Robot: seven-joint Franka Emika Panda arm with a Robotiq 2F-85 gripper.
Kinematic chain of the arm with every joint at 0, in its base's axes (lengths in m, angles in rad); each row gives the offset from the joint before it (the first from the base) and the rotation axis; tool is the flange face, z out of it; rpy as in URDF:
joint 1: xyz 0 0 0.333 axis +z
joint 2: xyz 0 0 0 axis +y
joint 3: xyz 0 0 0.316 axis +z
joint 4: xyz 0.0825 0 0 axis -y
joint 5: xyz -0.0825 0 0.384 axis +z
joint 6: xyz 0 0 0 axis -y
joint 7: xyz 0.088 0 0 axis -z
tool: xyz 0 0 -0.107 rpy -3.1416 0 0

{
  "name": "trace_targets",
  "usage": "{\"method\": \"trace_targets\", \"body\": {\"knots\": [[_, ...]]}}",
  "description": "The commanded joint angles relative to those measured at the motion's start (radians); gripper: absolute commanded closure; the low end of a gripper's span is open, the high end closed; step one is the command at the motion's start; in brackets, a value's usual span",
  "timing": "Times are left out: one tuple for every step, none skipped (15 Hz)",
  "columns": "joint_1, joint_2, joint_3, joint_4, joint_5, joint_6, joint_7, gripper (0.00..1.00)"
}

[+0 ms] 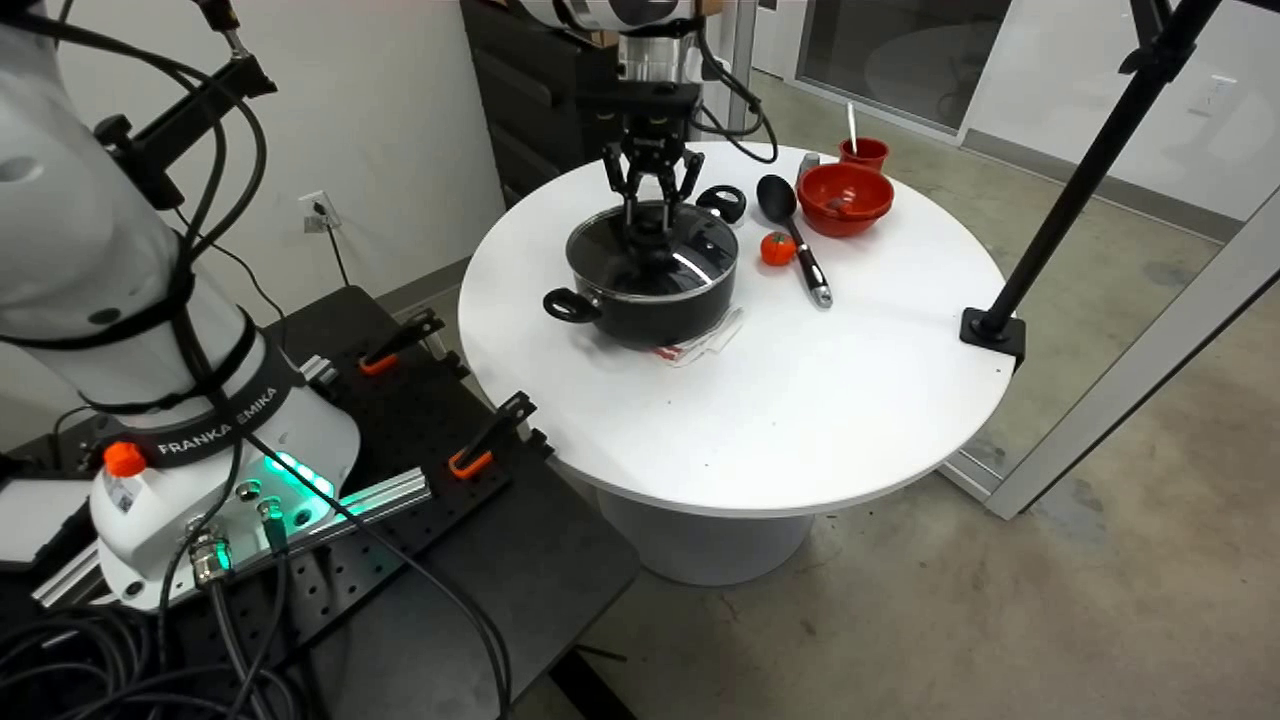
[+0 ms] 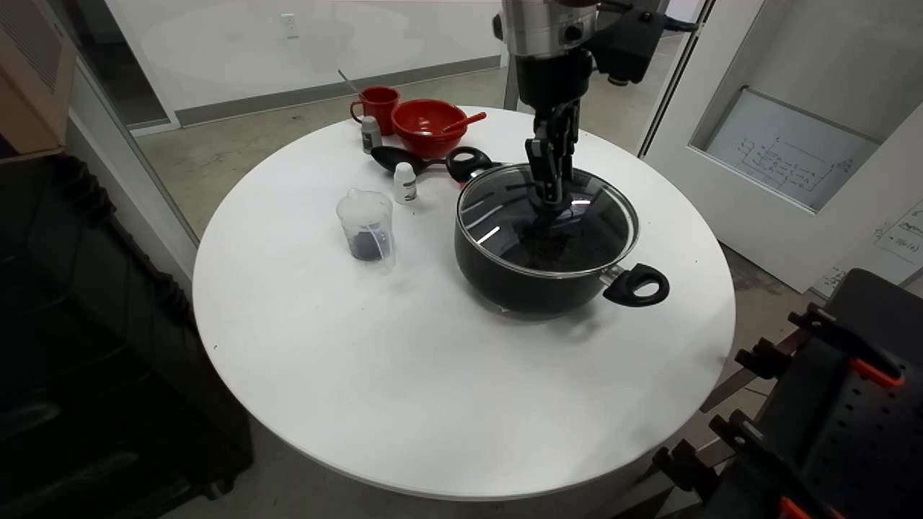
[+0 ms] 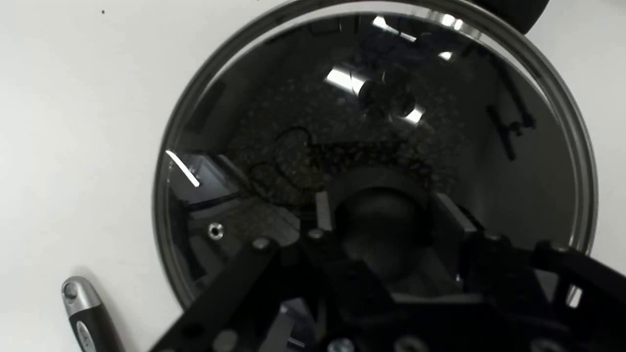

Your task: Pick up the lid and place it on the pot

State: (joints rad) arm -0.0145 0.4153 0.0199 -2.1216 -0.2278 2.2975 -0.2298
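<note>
While the round, metal-rimmed glass lid (image 2: 541,245) sat on the two-handled black pot (image 2: 533,292), the black gripper (image 1: 650,217) had fingers (image 3: 323,210) left and right of the lid's black knob (image 3: 381,217). Whether they gripped it was unclear.

The wrist (image 1: 651,60) holds its jaws downward, partly closed.
</note>
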Motion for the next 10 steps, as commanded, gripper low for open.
{"method": "trace_targets", "body": {"knots": [[0.011,0.006,0.006,-0.022,0.007,-0.019,-0.001,0.75],[0.015,0.007,0.003,-0.021,0.002,-0.025,0.008,0.75],[0.017,0.008,0.001,-0.021,0.0,-0.029,0.015,0.25],[0.017,0.008,0.001,-0.02,0.0,-0.035,0.012,0.24],[0.018,0.01,0.001,-0.021,0.0,-0.04,0.013,0.18],[0.017,0.013,0.002,-0.026,0.004,-0.038,0.012,0.11],[0.015,0.014,0.002,-0.031,0.008,-0.034,0.01,0.03],[0.014,0.015,0.002,-0.034,0.008,-0.032,0.009,0.0],[0.01,0.013,0.003,-0.038,0.012,-0.025,0.006,0.0],[0.01,0.011,0.002,-0.043,0.011,-0.018,0.008,0.0]]}}
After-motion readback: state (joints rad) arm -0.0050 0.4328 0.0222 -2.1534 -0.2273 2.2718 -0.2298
